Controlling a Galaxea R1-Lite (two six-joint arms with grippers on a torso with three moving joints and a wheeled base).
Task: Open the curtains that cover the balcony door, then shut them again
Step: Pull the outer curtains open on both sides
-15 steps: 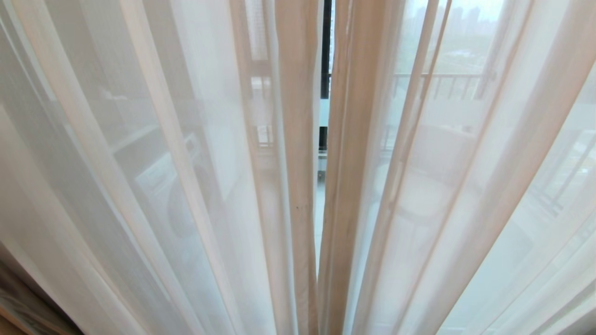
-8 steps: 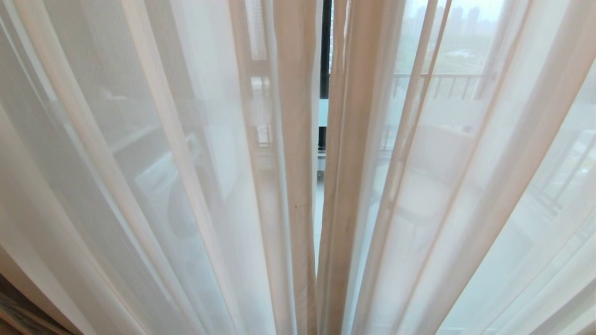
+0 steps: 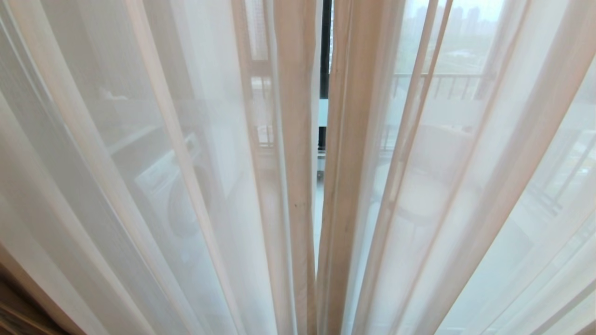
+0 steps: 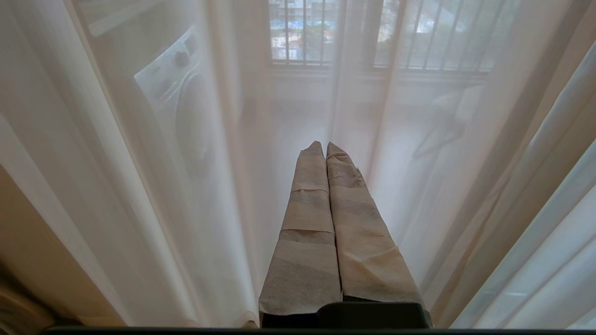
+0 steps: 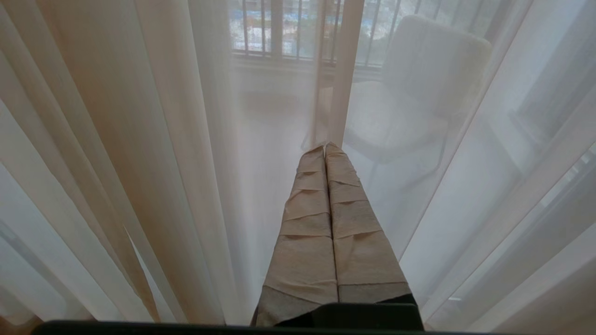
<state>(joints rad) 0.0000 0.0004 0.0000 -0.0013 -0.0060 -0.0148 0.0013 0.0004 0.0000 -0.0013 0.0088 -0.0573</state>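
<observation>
1. Filling the head view, the curtains point(image 3: 186, 186) veil the balcony door point(image 3: 326, 46) except a narrow central gap; neither arm shows.
2. Left gripper point(image 4: 324, 145), jaws pressed together, faces blurred sheers.
3. Right gripper point(image 5: 324, 145) likewise, holding nothing.

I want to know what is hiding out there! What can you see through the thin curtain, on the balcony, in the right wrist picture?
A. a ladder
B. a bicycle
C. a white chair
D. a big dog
C: through the sheer curtains, a white chair stands on the balcony, in front of the railing bars, past the right gripper.
</observation>
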